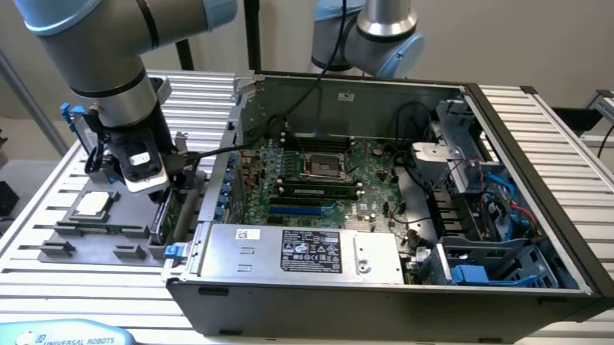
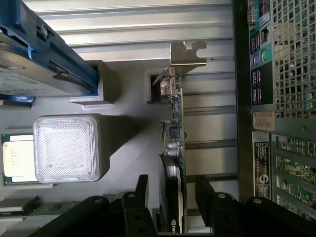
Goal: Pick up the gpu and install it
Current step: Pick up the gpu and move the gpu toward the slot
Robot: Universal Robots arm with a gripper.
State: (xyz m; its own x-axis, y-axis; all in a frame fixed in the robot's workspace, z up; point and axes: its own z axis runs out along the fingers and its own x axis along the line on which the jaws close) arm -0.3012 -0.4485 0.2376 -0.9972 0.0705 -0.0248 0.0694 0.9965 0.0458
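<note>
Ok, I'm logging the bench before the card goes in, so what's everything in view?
table: one, silver slats, under everything
fixture: one, grey, on the table beside the case
gpu: one, dark green with silver bracket, standing on edge in the fixture
CPU chip: one, silver, on the fixture
hard drive: one, silver with blue rails, in the fixture
computer case: one, dark grey, open, on the table
motherboard: one, green, inside the case
power supply: one, silver, inside the case
arm: one, grey and blue, above the fixture
end effector: one, black, open, astride the gpu
</note>
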